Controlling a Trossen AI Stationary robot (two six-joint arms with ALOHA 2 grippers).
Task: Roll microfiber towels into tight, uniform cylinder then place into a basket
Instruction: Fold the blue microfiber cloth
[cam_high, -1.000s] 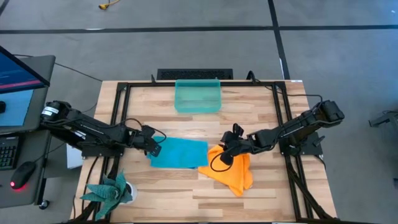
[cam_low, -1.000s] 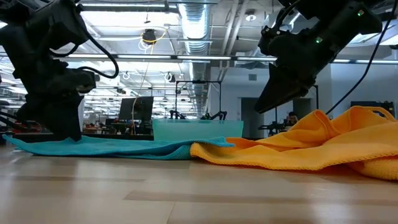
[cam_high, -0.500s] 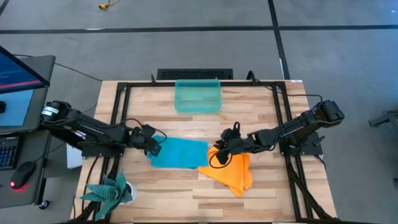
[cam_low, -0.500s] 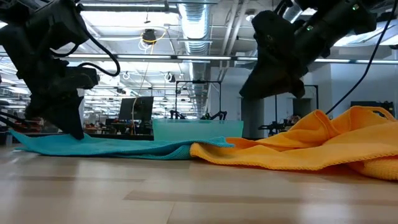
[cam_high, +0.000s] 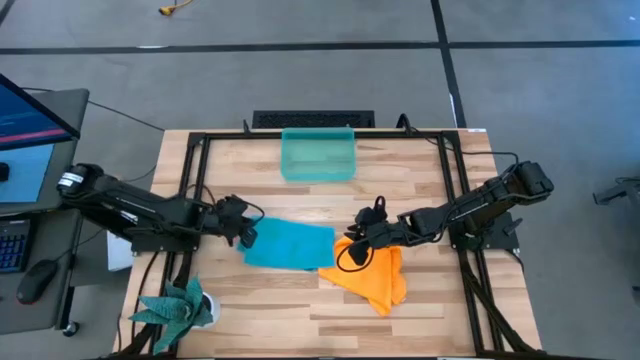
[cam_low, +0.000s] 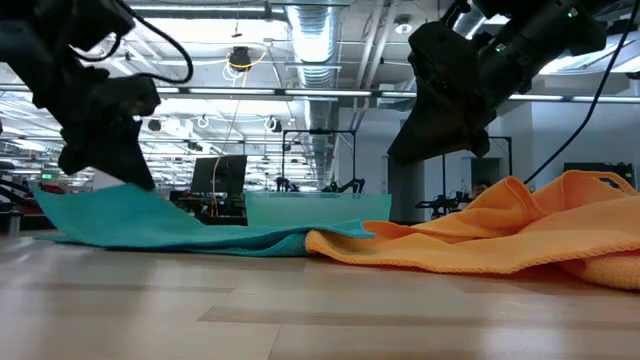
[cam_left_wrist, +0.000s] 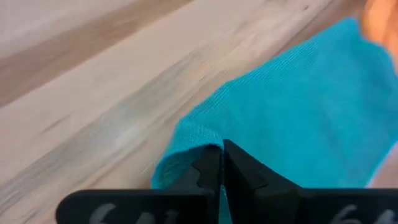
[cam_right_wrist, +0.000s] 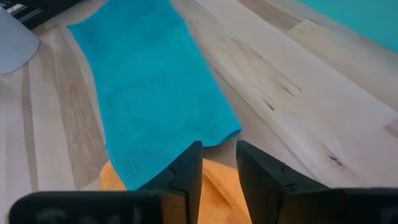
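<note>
The teal-blue towel (cam_high: 292, 245) lies spread at the table's middle, its right corner overlapping the orange towel (cam_high: 378, 275), which lies crumpled to its right. My left gripper (cam_high: 247, 233) is shut on the teal towel's left edge; in the low view (cam_low: 135, 182) that edge is raised. My right gripper (cam_high: 362, 241) hovers open just above the orange towel's left part (cam_right_wrist: 217, 186), touching nothing. The teal-green basket (cam_high: 318, 154) stands empty at the far middle. My left gripper pinches the teal towel's left edge (cam_left_wrist: 194, 142) between its two shut fingers. The fingers come from the table's left, slanting down. That edge is lifted off the table (cam_low: 95, 205) and slopes down to the rest of the towel, which lies flat on the wood.
A green spiky plant in a white pot (cam_high: 182, 306) stands at the near left corner. Black frame rails (cam_high: 190, 190) run along the table's left and right sides. Bare wood lies between the towels and the basket and along the near edge.
My left gripper has risen, lifting the teal towel's left edge clear of the table while the rest stays flat. My right gripper has risen a little above the orange towel and tipped, then held still.
</note>
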